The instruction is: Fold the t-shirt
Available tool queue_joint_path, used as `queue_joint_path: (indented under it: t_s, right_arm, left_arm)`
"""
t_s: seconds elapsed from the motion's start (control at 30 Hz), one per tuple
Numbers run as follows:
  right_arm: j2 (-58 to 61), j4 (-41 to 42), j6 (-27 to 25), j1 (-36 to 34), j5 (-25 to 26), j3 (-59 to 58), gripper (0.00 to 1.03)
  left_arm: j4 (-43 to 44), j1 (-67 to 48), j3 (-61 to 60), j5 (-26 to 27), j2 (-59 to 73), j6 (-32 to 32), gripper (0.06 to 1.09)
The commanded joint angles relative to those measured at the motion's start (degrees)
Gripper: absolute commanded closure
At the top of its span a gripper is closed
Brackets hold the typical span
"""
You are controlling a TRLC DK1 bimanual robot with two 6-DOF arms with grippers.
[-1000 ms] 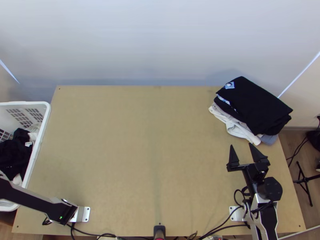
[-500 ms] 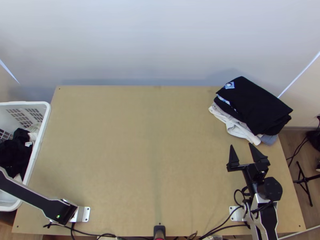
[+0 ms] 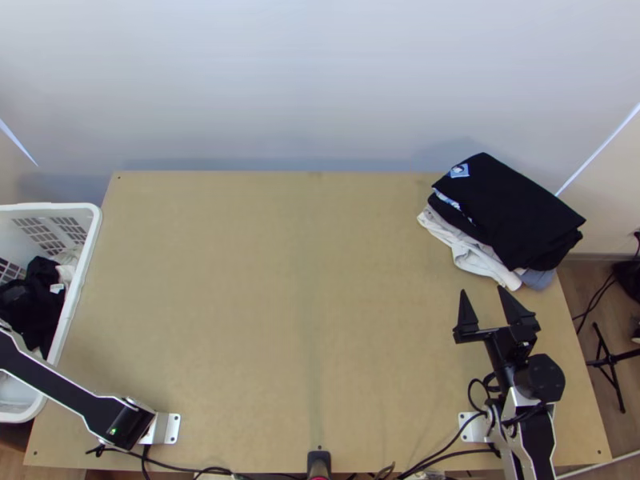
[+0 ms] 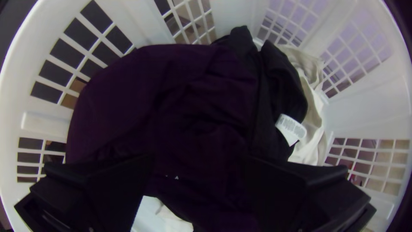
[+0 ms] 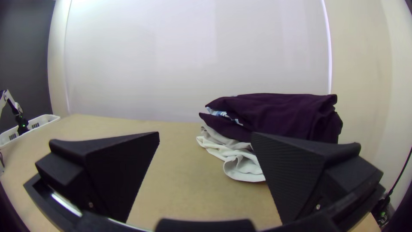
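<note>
Folding seems unstarted: the likely t-shirt (image 4: 193,107), dark, lies bunched in a white basket (image 3: 48,206) below the open left claw (image 4: 198,159). The right claw (image 3: 482,290), also open, is near a folded stack (image 3: 512,212) on the tabletop (image 3: 280,280).

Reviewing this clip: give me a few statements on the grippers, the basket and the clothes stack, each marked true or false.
1. The left gripper is open over dark cloth in the white basket. True.
2. The right gripper is shut on the clothes stack. False: its fingers stand apart with nothing between them, on the near side of the stack.
3. A white label shows on the dark cloth in the basket. True.
4. The stack lies in the middle of the table. False: it lies at the far right corner in the top view.
5. A black garment tops the stack. True.
</note>
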Motion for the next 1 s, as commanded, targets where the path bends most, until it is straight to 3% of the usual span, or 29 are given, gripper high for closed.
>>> queue_joint_path:
  t_s: [0.0,0.1,0.13,0.17,0.2,0.23,0.37,0.53,0.87,0.97]
  right_arm:
    - [0.01,0.02,0.0,0.0,0.0,0.01,0.04]
    - [0.01,0.02,0.0,0.0,0.0,0.01,0.04]
    - [0.01,0.02,0.0,0.0,0.0,0.01,0.03]
    - [0.01,0.02,0.0,0.0,0.0,0.01,0.04]
    - [0.01,0.02,0.0,0.0,0.0,0.01,0.04]
    - [0.01,0.02,0.0,0.0,0.0,0.01,0.04]
    - [0.01,0.02,0.0,0.0,0.0,0.01,0.04]
    - [0.01,0.02,0.0,0.0,0.0,0.01,0.04]
    - [0.01,0.02,0.0,0.0,0.0,0.01,0.04]
    - [0.01,0.02,0.0,0.0,0.0,0.01,0.04]
  left_arm:
    - [-0.11,-0.22,0.25,-2.8,2.29,3.59,0.24]
    - [0.68,-0.22,0.34,-6.58,3.26,4.03,0.4]
    - [1.12,-0.05,0.25,-6.58,3.34,4.03,0.52]
    - [1.73,0.22,0.16,-6.4,3.34,4.29,0.72]
    - [3.49,0.3,0.25,-6.14,3.34,4.38,1.01]
    - [4.63,0.57,0.25,-6.14,3.43,4.47,1.05]
    - [4.81,1.18,0.51,-5.43,1.23,5.43,1.05]
    - [1.73,1.27,4.03,-1.74,-3.69,1.74,1.05]
    - [-15.58,-2.25,8.51,16.71,-29.97,-12.23,1.05]
    - [-17.87,-5.32,7.98,18.65,-36.91,-14.34,1.05]
